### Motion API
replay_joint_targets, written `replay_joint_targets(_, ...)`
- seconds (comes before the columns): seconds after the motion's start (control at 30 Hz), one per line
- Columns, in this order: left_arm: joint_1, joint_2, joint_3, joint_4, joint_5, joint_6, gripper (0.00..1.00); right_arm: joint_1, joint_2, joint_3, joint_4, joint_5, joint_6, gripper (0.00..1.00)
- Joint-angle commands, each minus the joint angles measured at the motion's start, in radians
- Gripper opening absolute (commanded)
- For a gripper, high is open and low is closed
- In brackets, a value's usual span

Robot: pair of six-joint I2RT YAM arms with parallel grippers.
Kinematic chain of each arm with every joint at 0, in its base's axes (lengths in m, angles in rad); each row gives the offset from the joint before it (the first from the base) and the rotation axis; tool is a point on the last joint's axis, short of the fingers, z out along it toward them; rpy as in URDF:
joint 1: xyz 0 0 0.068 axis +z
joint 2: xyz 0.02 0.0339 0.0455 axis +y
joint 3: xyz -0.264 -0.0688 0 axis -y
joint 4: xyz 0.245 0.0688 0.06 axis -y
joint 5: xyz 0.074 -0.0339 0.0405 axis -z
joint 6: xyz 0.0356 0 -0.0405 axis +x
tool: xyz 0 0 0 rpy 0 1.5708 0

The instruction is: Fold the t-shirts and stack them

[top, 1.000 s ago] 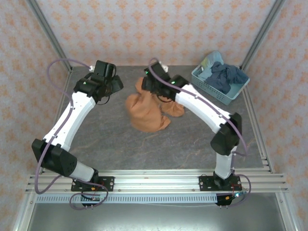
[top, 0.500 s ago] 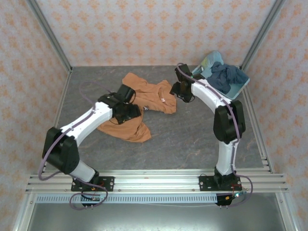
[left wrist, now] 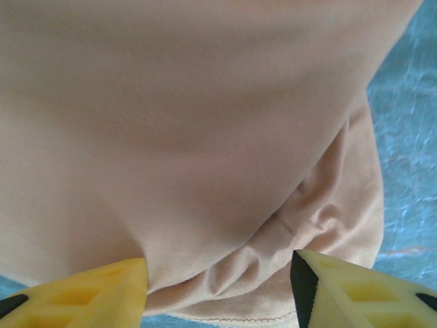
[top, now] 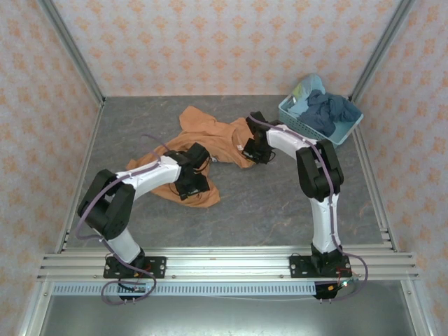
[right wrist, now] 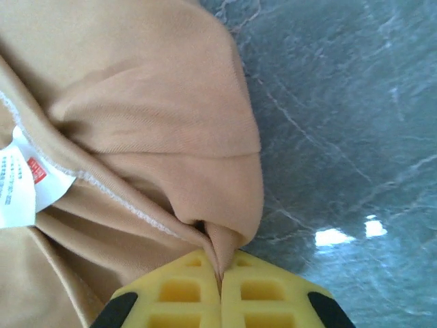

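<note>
Between the right fingers [right wrist: 179,295], the orange-tan t-shirt [right wrist: 136,116] seems pinched.

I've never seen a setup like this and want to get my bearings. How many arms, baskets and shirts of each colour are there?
Robot arms: 2, left arm and right arm
Basket: 1
Orange-tan shirt: 1
Dusty blue shirt: 1
Pale blue shirt: 1
Total: 6, though the heap in the basket may hide more.

Orange-tan t-shirt [top: 218,137] spread flatter; left gripper [top: 193,182] drawn nearer, right gripper [top: 254,148] shifted slightly nearer.
</note>
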Motion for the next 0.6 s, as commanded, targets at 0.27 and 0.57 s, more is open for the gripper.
replay_joint_targets(0.27,-0.022,0.015,-0.017,-0.173,-0.211,0.054,0.00,-0.018,-0.318,-0.123,-0.080,0.156,-0.013,0.00)
replay_joint_targets(0.57,-0.022,-0.211,0.182,-0.133,-0.145,0.007,0.62,0.052,-0.480,-0.210,-0.031,-0.046,-0.046,0.00)
